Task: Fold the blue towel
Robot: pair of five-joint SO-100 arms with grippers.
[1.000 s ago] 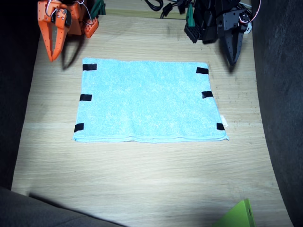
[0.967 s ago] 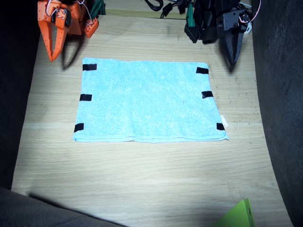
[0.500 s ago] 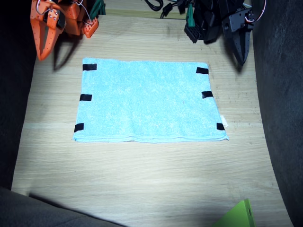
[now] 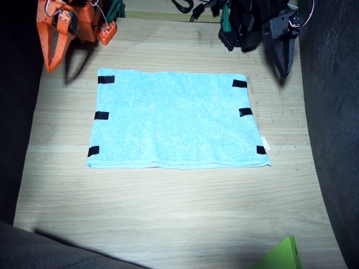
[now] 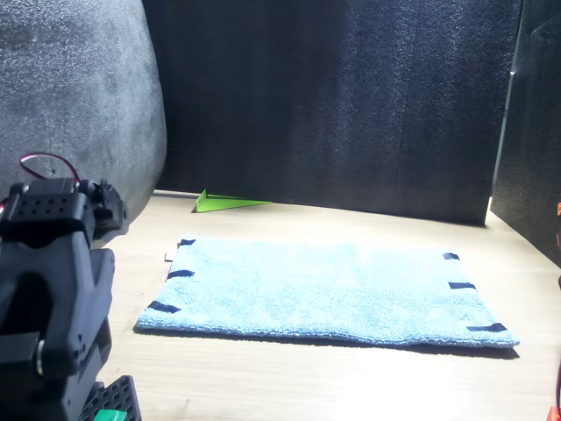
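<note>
blue towel flat, green wedge well apart

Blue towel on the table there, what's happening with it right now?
Nothing is handling it yet. The blue towel lies flat and unfolded on the wooden table. The orange right gripper and the black left gripper both hang above the table's far corners, clear of the cloth, each holding nothing. A green object sits at the near edge.
</note>
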